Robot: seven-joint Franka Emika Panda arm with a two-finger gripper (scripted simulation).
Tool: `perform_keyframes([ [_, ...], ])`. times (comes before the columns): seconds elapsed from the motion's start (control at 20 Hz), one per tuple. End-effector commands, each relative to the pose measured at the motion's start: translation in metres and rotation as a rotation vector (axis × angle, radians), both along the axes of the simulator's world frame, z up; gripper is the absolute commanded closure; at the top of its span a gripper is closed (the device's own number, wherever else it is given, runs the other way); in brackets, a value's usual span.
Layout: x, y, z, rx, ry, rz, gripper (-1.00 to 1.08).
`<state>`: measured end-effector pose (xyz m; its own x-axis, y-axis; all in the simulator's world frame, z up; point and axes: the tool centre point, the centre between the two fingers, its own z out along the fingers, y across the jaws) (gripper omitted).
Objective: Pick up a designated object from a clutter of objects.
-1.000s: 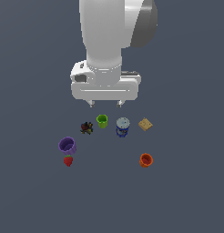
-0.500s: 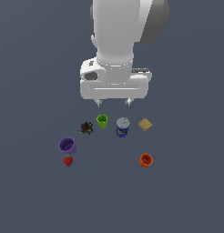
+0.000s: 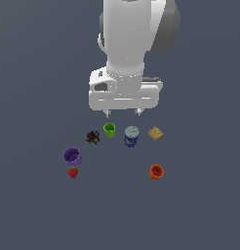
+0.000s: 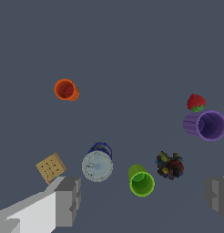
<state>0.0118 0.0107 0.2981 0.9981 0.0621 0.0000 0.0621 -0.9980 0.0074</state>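
Jaws spread wide, nothing between them; gripper (image 3: 123, 113) hangs above the clutter, clear of every item. No grasp yet: descent, alignment, closing and lift all remain. Target blue can (image 3: 131, 136) stands upright, pale grey lid (image 4: 97, 166) up, blue label with dark and white marks, between the green cup (image 3: 109, 130) and the tan cracker (image 3: 156, 133).

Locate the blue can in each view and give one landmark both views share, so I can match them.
Exterior view: the blue can stands upright between the green cup and the cracker, below the claw.
Wrist view: the can is seen from above, grey lid showing, between the cracker and the green cup.
Shared landmark: the green cup, its nearest neighbour in both.
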Motion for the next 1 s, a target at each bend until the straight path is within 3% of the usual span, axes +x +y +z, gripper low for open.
perform_keyframes([
  [0.0, -0.002, 0.003, -0.011, 0.0, 0.001, 0.022, -0.92],
  [0.4, -0.016, 0.019, -0.068, 0.0, 0.001, 0.139, -0.92],
  [0.95, -0.054, 0.041, -0.149, 0.004, 0.002, 0.324, -0.92],
])
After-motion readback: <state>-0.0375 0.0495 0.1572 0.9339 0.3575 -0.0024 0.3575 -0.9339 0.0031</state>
